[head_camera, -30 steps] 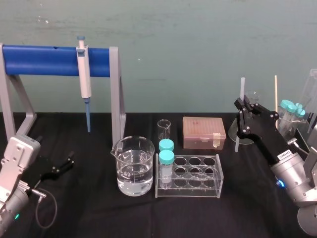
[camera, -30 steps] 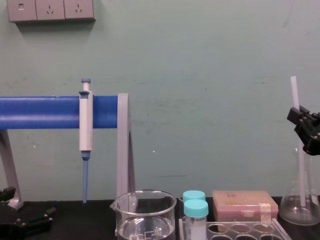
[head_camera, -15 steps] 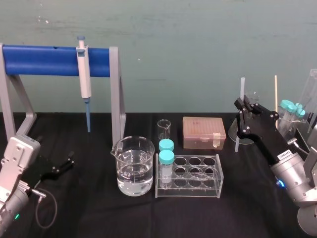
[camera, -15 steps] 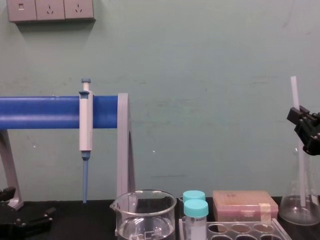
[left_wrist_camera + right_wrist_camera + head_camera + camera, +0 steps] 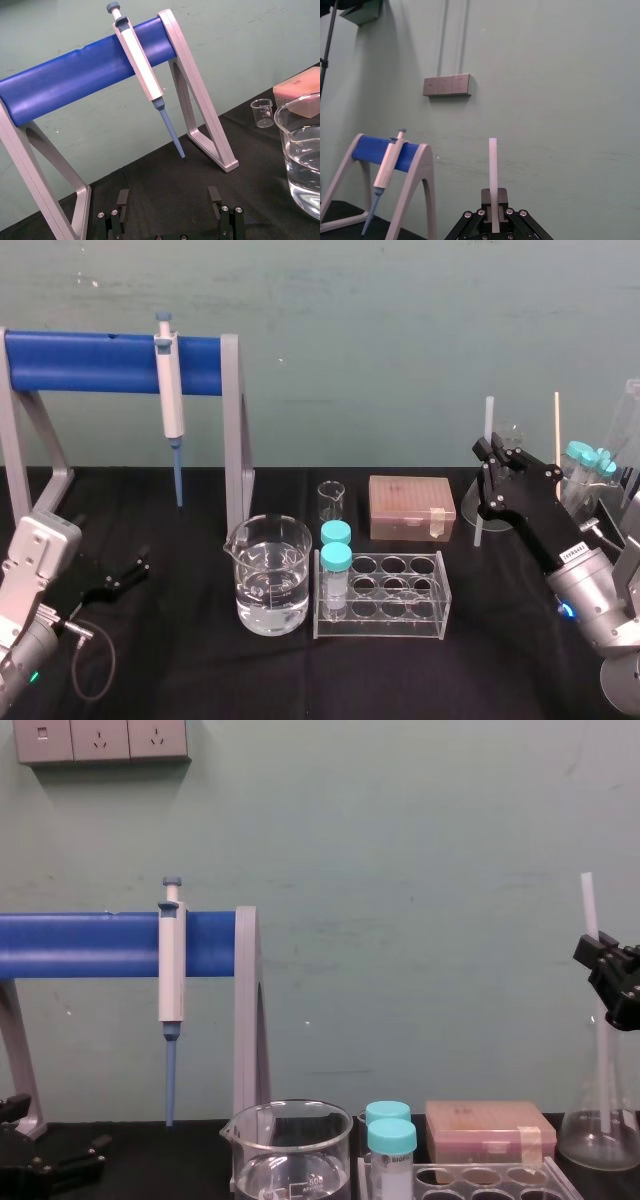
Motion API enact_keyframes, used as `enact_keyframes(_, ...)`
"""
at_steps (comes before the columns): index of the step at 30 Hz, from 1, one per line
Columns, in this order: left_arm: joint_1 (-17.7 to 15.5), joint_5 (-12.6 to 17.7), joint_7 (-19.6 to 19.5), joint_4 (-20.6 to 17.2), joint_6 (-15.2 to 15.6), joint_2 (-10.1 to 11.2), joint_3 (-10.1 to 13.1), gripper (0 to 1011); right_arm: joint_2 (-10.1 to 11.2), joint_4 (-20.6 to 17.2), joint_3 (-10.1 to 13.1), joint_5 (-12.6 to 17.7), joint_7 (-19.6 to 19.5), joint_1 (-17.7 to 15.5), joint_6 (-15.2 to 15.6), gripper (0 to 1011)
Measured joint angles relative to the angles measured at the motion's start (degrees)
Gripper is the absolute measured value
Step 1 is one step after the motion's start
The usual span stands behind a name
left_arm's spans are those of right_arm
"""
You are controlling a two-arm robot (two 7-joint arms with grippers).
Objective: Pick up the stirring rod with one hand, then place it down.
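The stirring rod [image 5: 488, 420] is held nearly upright over the right part of the table [image 5: 500, 660], toward its far edge. It is clamped between the jaws of the right gripper [image 5: 487, 465], which are closed tight against it from both sides. The grip is taken on the rod's upper half, so a short length is left standing above the jaws and a longer length hangs below them. In the right wrist view the rod [image 5: 493, 170] is seen rising straight out of the middle of the right gripper [image 5: 494, 202], centred between the two jaws. In the chest view the rod's lower part is seen in front of the flask [image 5: 598, 1120], with its end near the flask's base. The left gripper [image 5: 125, 575] is parked low near the table's left edge, its jaws spread wide apart with nothing between them.
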Motion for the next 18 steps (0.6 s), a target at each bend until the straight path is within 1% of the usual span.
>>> enact_keyframes(8, 0.0, 0.0, 0.0, 0.0, 0.0, 0.0, 0.0, 1000, -0.4, 0.6, -0.2, -0.1, 3.2, 0.7, 0.3, 70)
enact_keyframes(11, 0.0, 0.0, 0.0, 0.0, 0.0, 0.0, 0.0, 1000, -0.7, 1.3, -0.5, 0.3, 5.1, 1.2, 0.5, 70)
enact_keyframes(18, 0.0, 0.0, 0.0, 0.0, 0.0, 0.0, 0.0, 1000, -1.3, 3.2, -1.2, 1.6, 7.9, 2.4, 1.2, 70)
